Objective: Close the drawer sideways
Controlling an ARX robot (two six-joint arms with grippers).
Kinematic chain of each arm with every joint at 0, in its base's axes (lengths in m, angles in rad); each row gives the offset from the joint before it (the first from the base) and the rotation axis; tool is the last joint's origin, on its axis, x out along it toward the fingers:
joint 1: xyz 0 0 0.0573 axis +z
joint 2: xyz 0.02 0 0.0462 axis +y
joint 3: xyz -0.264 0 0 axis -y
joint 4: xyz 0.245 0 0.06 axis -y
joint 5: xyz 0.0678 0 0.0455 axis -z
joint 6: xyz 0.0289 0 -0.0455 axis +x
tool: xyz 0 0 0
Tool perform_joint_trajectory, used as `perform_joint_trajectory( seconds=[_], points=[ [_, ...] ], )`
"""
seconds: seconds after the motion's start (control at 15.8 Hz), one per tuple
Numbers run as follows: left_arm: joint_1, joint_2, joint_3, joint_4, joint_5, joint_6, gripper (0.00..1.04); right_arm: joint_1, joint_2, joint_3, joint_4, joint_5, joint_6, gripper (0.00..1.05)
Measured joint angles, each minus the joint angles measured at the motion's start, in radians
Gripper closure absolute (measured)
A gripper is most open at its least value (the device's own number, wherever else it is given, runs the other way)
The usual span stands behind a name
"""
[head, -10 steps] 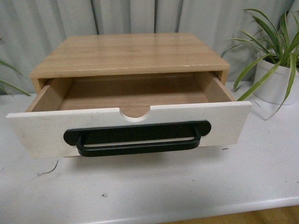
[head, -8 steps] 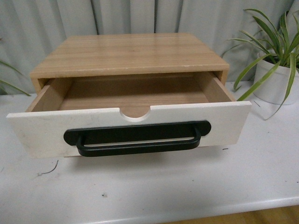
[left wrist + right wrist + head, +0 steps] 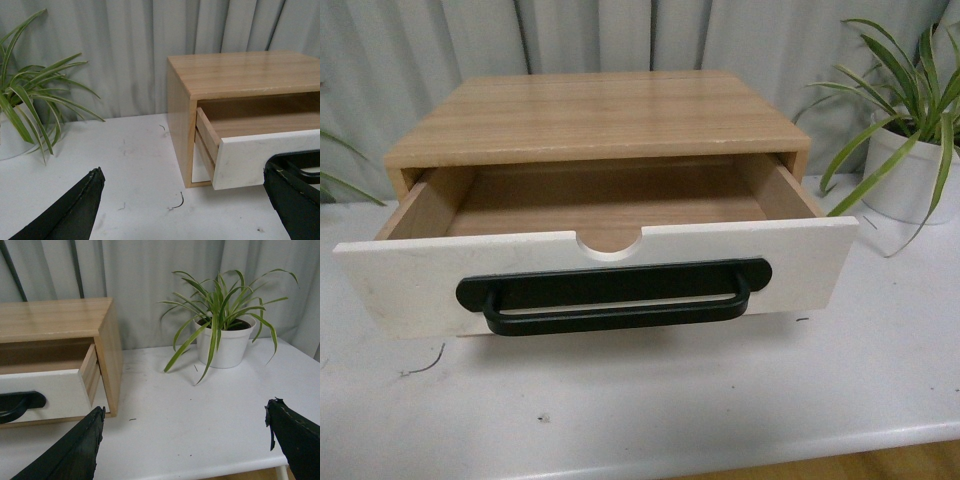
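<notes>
White table (image 3: 720, 400) bears the drawer (image 3: 800, 265), standing open.

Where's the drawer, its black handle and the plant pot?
drawer (image 3: 800, 265), front view, white front panel.
black handle (image 3: 615, 318), front view, middle of the bar.
plant pot (image 3: 225, 347), right wrist view, white side.

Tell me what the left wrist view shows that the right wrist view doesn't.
Only the left wrist view: the left hand, open, and a curled scrap on the table. Only the right wrist view: the right hand, open, and the table's front edge. Both: the drawer, pulled out of its wooden cabinet, and grey curtains.
</notes>
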Motion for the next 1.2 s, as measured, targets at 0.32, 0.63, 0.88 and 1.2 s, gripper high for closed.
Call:
perform_joint_trajectory(
  seconds=[0.32,0.63,0.88,1.2],
  points=[
    [0.0,0.0,0.0,0.0,0.0,0.0,0.07,0.0,0.0,0.0,0.0,0.0,0.0,0.06],
    [-0.044,0.155,0.082,-0.203,0.266,0.09,0.07,0.101,0.241,0.104,-0.119,0.116,0.148,0.06],
    [-0.273,0.456,0.12,-0.096,0.315,0.49,0.07,0.289,0.69,0.286,-0.144,-0.115,-0.09,0.06],
    [-0.393,0.871,0.187,0.181,0.317,0.679,0.07,0.401,1.196,0.458,0.039,-0.103,-0.362,0.06]
  ],
)
